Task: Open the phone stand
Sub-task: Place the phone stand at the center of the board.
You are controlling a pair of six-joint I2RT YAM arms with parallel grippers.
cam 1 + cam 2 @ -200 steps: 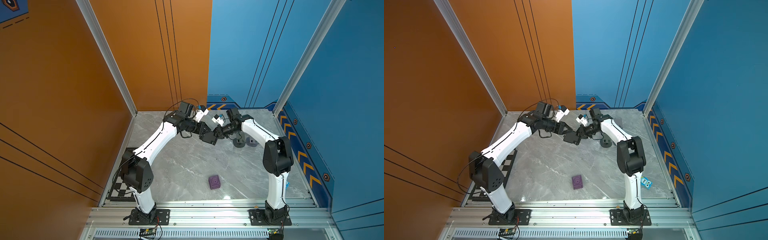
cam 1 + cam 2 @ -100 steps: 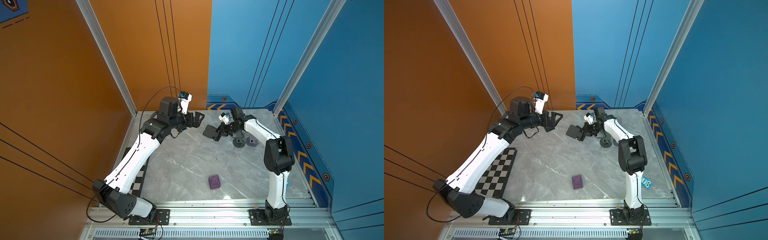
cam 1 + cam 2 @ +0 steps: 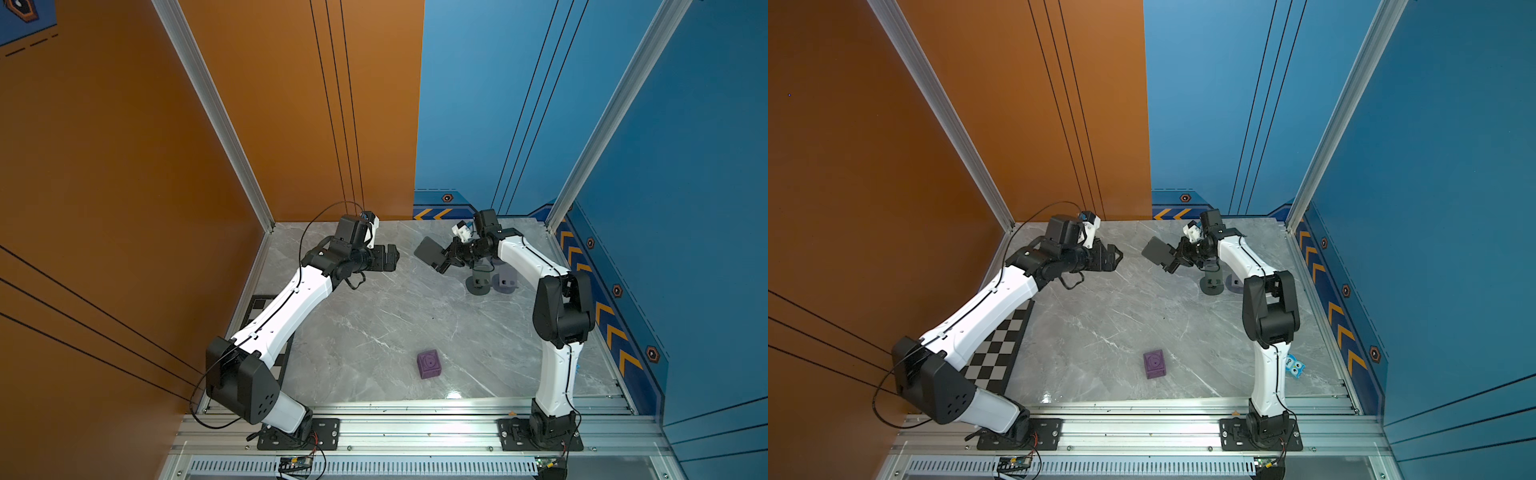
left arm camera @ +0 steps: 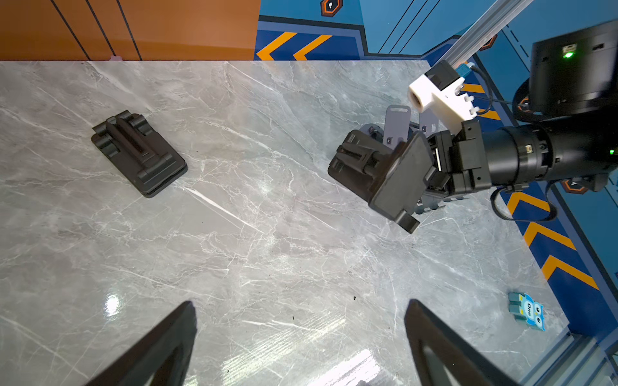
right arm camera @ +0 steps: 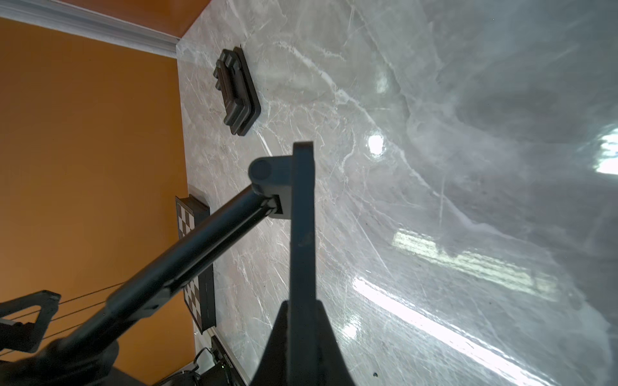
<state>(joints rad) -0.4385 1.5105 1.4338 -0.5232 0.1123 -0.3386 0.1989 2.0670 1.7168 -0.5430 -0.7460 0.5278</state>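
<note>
My right gripper (image 3: 451, 259) (image 3: 1179, 261) is shut on a black phone stand (image 3: 430, 251) (image 3: 1156, 251) and holds it above the back of the table. In the left wrist view this stand (image 4: 398, 177) is unfolded, its plate angled away from its base. In the right wrist view the plate (image 5: 302, 217) runs edge-on between my right gripper's (image 5: 301, 310) fingers, and the hinged arm (image 5: 200, 247) branches off. My left gripper (image 3: 390, 257) (image 3: 1115, 257) (image 4: 301, 302) is open and empty, apart to the left of the stand.
A second black stand (image 4: 138, 153) (image 5: 237, 93) lies folded flat near the orange wall. Several grey stands (image 3: 480, 282) (image 3: 505, 280) stand under my right arm. There is a purple cube (image 3: 429, 363) at the front middle, an owl figure (image 3: 1295, 366) front right and a checkerboard (image 3: 994, 353) on the left edge.
My left gripper has let go of the stand, opened wide and drawn back to the left. My right gripper keeps hold of the stand and has shifted slightly to the right.
</note>
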